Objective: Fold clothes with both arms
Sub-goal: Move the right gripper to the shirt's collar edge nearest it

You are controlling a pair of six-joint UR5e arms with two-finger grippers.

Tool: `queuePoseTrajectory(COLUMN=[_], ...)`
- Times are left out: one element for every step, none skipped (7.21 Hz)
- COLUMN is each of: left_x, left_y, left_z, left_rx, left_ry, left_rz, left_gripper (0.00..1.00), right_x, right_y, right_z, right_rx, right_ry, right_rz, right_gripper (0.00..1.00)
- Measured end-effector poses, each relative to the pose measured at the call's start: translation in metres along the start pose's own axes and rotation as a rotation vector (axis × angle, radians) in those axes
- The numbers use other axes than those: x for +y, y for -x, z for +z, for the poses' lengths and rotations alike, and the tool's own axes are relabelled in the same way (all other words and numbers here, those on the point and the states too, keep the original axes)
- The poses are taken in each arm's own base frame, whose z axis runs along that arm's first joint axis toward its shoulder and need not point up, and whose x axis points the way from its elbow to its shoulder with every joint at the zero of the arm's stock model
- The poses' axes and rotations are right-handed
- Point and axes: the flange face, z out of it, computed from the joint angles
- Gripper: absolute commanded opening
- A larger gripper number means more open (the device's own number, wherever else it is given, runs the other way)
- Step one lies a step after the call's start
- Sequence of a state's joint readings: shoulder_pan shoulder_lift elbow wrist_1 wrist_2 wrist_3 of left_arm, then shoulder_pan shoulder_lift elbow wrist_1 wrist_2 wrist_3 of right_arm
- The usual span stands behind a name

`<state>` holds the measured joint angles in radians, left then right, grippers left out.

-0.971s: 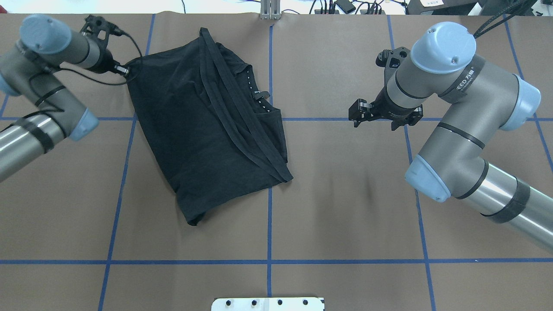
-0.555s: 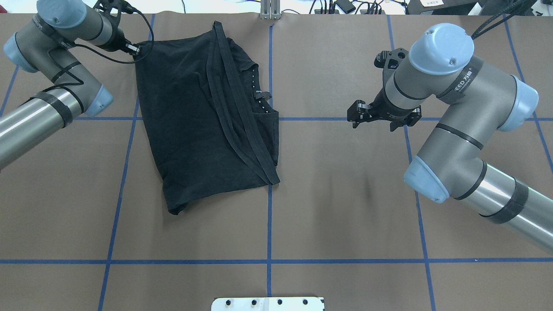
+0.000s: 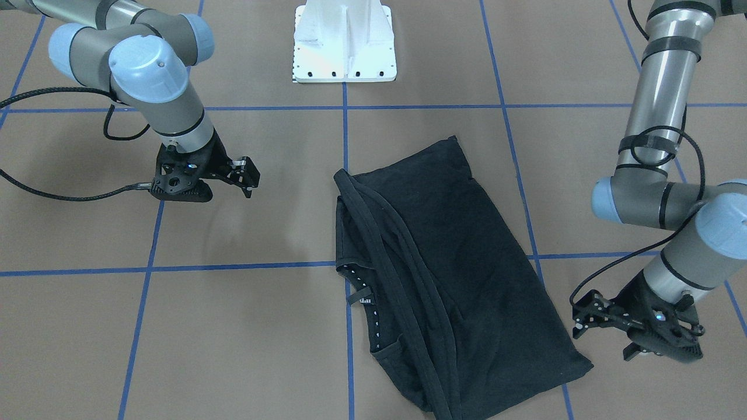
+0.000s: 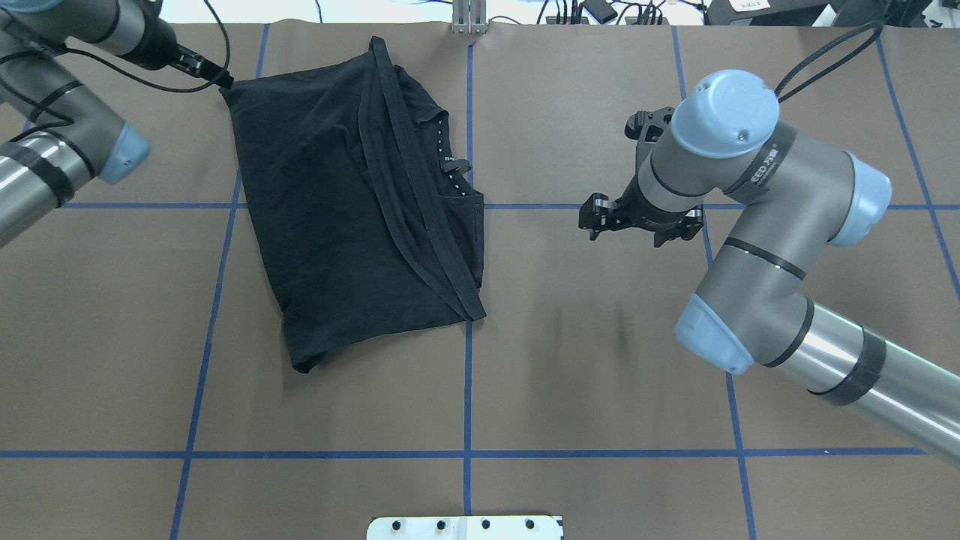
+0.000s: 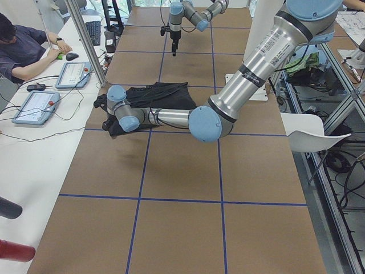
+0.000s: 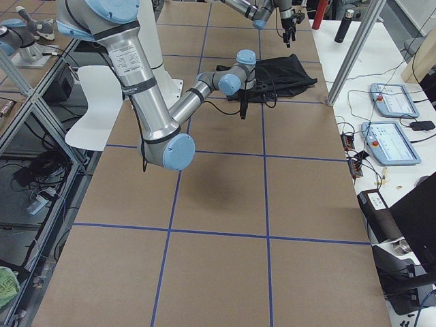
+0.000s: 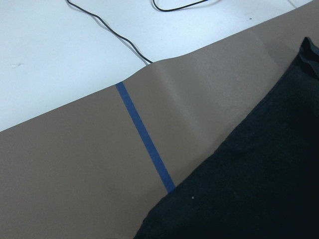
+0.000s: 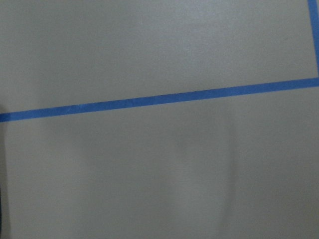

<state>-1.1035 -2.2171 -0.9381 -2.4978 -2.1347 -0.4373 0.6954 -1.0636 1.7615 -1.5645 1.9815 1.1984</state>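
Observation:
The black T-shirt (image 4: 337,210) lies folded lengthwise and flat on the brown table, left of centre, with its collar band and hem strips (image 4: 409,187) along its right side. No chest graphic shows. In the front-facing view the shirt (image 3: 467,274) has its far corner resting on the table. My left gripper (image 3: 583,319) hovers just beside that corner, open, with nothing between its fingers. My right gripper (image 4: 596,217) hangs open over bare table, well to the right of the shirt. The left wrist view shows only the shirt's edge (image 7: 259,184).
The white pedestal base (image 3: 344,41) stands at the robot's side. Blue tape lines (image 4: 467,390) grid the table. Cables and plugs line the far edge (image 4: 600,11). A person (image 5: 20,45) sits at a side desk with tablets.
The left arm dragged the shirt toward the far edge, then let go and pulled away left; the shirt has lain still since. The right gripper moved a little left toward the shirt.

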Motion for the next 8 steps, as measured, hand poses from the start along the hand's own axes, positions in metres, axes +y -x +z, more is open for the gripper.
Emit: queuePoseTrajectory(left_x=[0.016,0.028,0.034,0.038,0.043,0.045,0.046,0.047], left_y=[0.002,0.003,0.004,0.004,0.005,0.005,0.005,0.005], left_z=[-0.009,-0.015,-0.018,-0.018,-0.018,-0.018,-0.017,-0.017], left_rx=[0.013,0.019,0.021,0.022,0.021,0.021,0.021,0.021], left_ry=[-0.003,-0.006,-0.007,-0.006,-0.003,-0.002,-0.001,-0.001], left_rz=[0.003,0.003,-0.002,-0.011,-0.019,-0.022,-0.023,-0.023], left_gripper=[1.0,1.0,1.0,1.0,1.0,1.0,1.0,1.0], right_x=[0.003,0.005,0.009,0.015,0.026,0.04,0.053,0.064], right_y=[0.03,0.065,0.094,0.112,0.125,0.136,0.146,0.154], right_z=[0.011,0.027,0.047,0.062,0.071,0.077,0.08,0.083], right_rx=[0.001,-0.013,-0.047,-0.077,-0.092,-0.099,-0.102,-0.105], right_ry=[-0.016,-0.037,-0.054,-0.061,-0.063,-0.067,-0.073,-0.076], right_rz=[0.041,0.087,0.135,0.171,0.205,0.236,0.253,0.256], right_gripper=[0.99,0.99,0.97,0.96,0.94,0.9,0.89,0.83])
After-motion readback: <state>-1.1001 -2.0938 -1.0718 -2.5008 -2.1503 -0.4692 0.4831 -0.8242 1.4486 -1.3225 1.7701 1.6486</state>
